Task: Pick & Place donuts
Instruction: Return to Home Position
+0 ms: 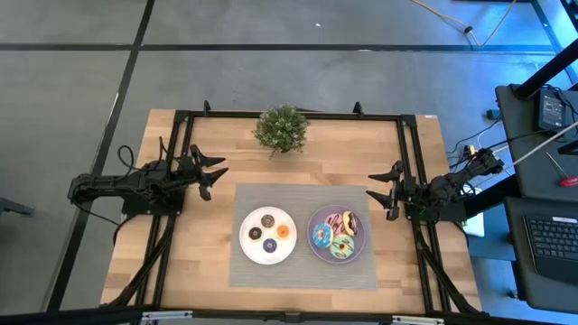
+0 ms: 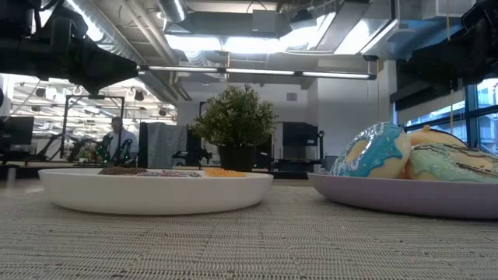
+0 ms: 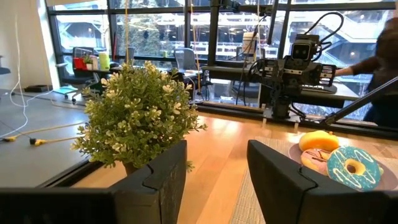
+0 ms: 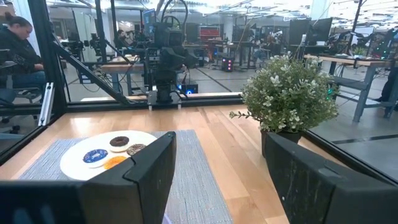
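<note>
Several larger frosted donuts, among them a blue one (image 1: pixel 321 236), a green one (image 1: pixel 340 248) and a chocolate one (image 1: pixel 349 223), lie on the purple plate (image 1: pixel 313 255). The mini donuts, among them an orange one (image 1: pixel 283 232) and a dark blue one (image 1: pixel 269 246), lie on the white plate (image 1: pixel 246 246). In the low view the blue donut (image 2: pixel 373 152) leans up on the purple plate (image 2: pixel 405 198). My left gripper (image 1: pixel 215 177) hovers open at the table's left side, left of the plates. My right gripper (image 1: pixel 379 187) hovers open at the right side.
Both plates sit on a grey woven mat (image 1: pixel 262 275) on the wooden table (image 1: pixel 208 144). A green potted plant (image 1: pixel 281 129) stands near the far edge, behind the mat. A black frame (image 1: pixel 411 153) runs around the table. People show in the room beyond.
</note>
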